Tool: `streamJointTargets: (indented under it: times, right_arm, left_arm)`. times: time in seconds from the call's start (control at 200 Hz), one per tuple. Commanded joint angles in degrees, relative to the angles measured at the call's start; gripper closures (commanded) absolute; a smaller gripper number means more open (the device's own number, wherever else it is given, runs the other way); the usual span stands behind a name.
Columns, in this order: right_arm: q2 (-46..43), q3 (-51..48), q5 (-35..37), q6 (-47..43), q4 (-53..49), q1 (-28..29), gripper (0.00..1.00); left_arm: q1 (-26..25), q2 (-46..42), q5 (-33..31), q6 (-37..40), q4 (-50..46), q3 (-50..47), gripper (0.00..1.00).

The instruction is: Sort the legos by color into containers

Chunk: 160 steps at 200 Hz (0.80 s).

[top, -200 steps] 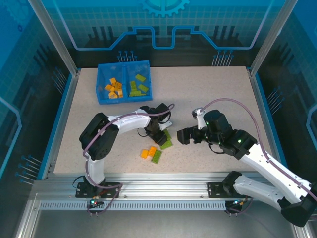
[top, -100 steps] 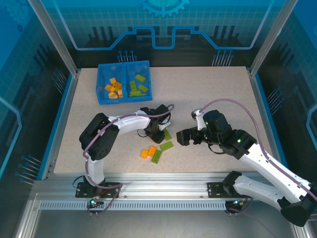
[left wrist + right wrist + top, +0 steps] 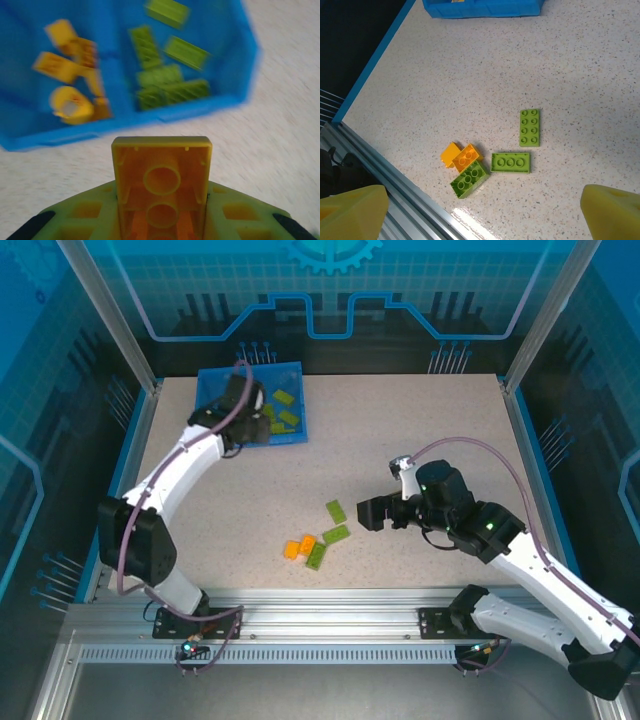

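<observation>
Clearly holding one orange brick [image 3: 161,182] in the left gripper [image 3: 252,427], with the fingers [image 3: 80,216] narrow and pressed on both of its sides; showing the hollow underside of this brick, with its round tubes, to the left wrist camera. Hanging at the blue bin [image 3: 200,106], close to its near wall, over the far left part of the table [image 3: 450,420]; cannot tell whether already above a compartment or just before it.

Inside the bin, parted by the centre divider: orange bricks [image 3: 70,75] in the left compartment, green bricks [image 3: 165,75] in the right compartment; rather blurred in the wrist view, so not possible to count exactly.

Spread wide at the right gripper [image 3: 372,512], with nothing between its yellow fingers [image 3: 352,212]; hovering over the middle of the table, well apart from the bin.

Lying loose on the table, near the front edge and just left of the right gripper: five bricks. Among them a lone green brick [image 3: 529,127], long, a little apart from the others; a flat green brick [image 3: 510,162] just beside an oblong green brick [image 3: 469,179]; touching that oblong one, a loose orange piece [image 3: 467,155]; against it, a yellow piece [image 3: 451,153].
</observation>
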Motion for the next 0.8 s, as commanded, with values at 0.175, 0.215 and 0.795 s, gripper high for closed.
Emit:
streamJointTargets:
  times: [0.175,0.215,0.795]
  right_arm:
    - [-2.69,1.26,1.55,2.57,-1.28,-0.84,0.00]
    - [-3.19,1.26,1.69,2.85,-1.69,-0.81,0.00]
    - [-9.44,0.46,2.64,7.36,-1.84,-0.81,0.00]
  left_arm:
    - [11.86,20.75,-0.17,-9.83,-5.16,21.36,0.75]
    - [12.96,24.39,0.80,-10.83,-6.13,25.39,0.76]
    - [17.24,43.41,15.89,-13.94,-1.77,51.76,0.43]
